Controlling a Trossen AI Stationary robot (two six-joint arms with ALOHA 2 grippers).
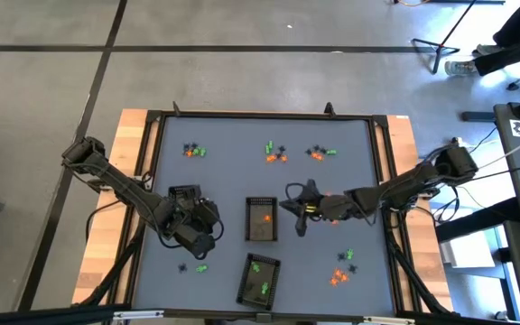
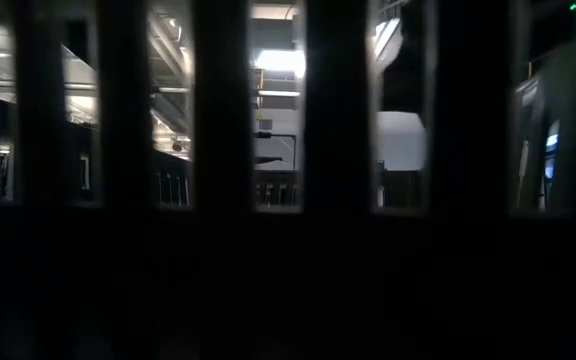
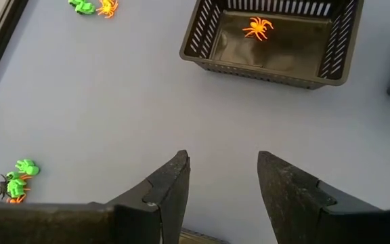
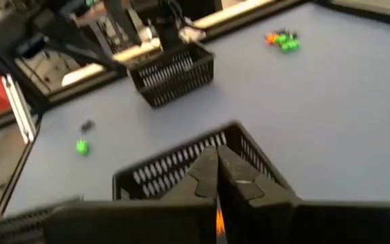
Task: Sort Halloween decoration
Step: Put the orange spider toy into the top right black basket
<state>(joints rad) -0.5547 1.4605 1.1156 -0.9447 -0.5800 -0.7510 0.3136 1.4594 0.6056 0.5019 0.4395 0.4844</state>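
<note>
Jaws of the right gripper [image 4: 217,169] are pressed together, with a sliver of orange showing between the fingers in the right wrist view; whether that is a gripped trinket cannot be told for certain. From above, this gripper [image 1: 301,209] hangs just beside the middle tray [image 1: 261,219], which already holds one orange spider [image 3: 257,28]. Jaws of the left gripper [image 3: 222,186] stand apart and empty over bare table [image 1: 233,167], near the left tray [image 1: 183,195]. A third tray [image 1: 259,279] at the near edge holds green pieces. Remaining trinkets lie in small mixed clusters: three along the far side [image 1: 274,152], one at the near right [image 1: 341,268] and a few at the near left [image 1: 200,267].

Step in hand, as judged: carrying an orange piece to the middle tray. Next move calls for bringing the closed fingers over the tray's opening and parting them there, clear of its slatted wall.
</note>
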